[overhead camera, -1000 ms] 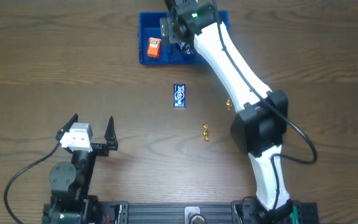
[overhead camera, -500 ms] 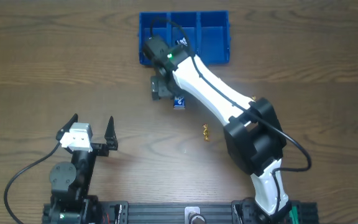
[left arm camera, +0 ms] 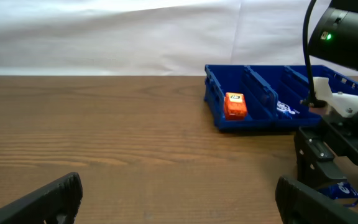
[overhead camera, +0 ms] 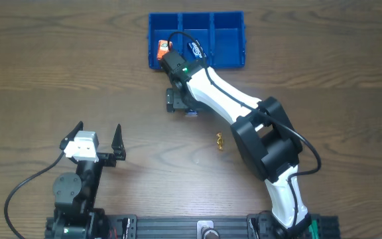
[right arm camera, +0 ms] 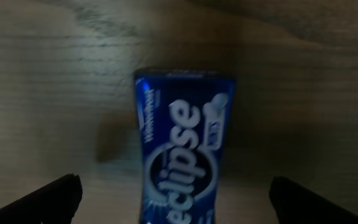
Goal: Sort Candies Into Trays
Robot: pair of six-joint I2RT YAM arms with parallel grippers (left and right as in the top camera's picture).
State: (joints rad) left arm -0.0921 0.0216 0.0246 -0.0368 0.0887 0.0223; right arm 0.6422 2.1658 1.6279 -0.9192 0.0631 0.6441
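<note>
Right gripper [right arm camera: 176,186] is spread wide with nothing in it, sitting low over the blue gum pack [right arm camera: 182,143]. The pack lies flat on the table [overhead camera: 58,79], right under the gripper and between the two fingers, which stand either side of its narrow width. So it looks lined up for a pinch.

Stuff I'd worry about from here:

- The pack is thin, flat and glossy. If the fingers shut too high they could just skate over its top edges and come up empty.
- It's tilted a touch against the finger line, so one finger may hit first and spin or shove it sideways.
- If the pinch lands near one end, the pack could swing down on the lift and fall out.
- The tray [overhead camera: 234,40] is just beyond the gripper. The compartment with the blue candy [overhead camera: 195,48] is right beside the one with the orange candy [overhead camera: 162,48], so a sloppy release could land it in the wrong one, or on a divider.

A gold candy [overhead camera: 219,140] sits back behind the gripper, nearer the arm's base. Left gripper [overhead camera: 99,129] is also open and empty, well away from all this.
</note>
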